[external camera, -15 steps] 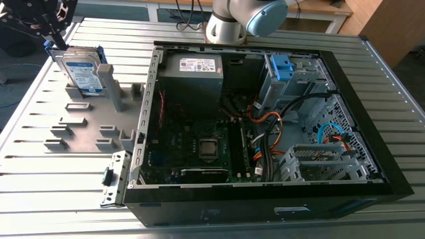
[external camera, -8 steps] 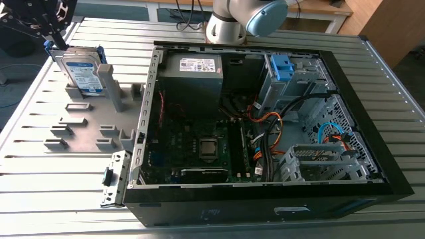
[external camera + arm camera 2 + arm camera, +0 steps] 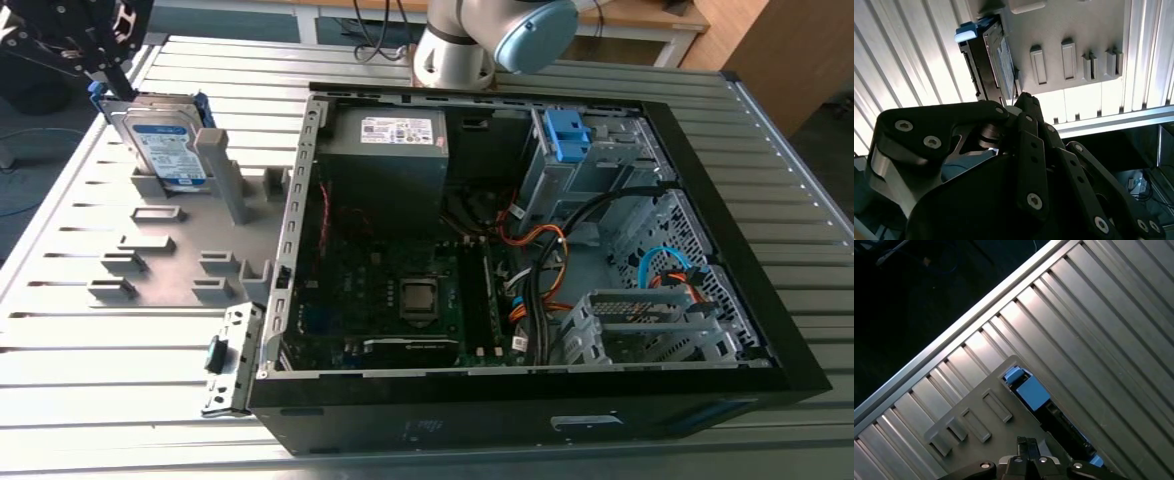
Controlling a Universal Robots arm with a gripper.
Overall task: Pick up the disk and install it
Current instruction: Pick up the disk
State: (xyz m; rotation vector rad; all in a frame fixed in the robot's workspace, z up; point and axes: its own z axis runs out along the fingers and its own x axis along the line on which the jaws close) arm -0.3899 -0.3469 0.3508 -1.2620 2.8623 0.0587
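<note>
Just over the disk (image 3: 167,140), upright in a grey rack (image 3: 160,250) on the surface (image 3: 120,340), hung the tool (image 3: 120,88), fingers (image 3: 1020,446) together, gripping nothing.

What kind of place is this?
Probably a robotics lab bench: an open computer case on a slotted metal table, a robot arm, and the disk standing in a grey fixture.

An open computer case (image 3: 561,410) lies on its side on a ribbed metal table (image 3: 80,340), with a grey slotted plate (image 3: 174,250) just beside it on the exterior view's left. Inside the case, a grey power supply (image 3: 387,150) adjoins a green circuit board (image 3: 387,300) (orange and black cables (image 3: 541,245) run on the board's exterior-view right). A blue clip (image 3: 566,135) sits on top of the metal drive cage (image 3: 601,165).
</note>
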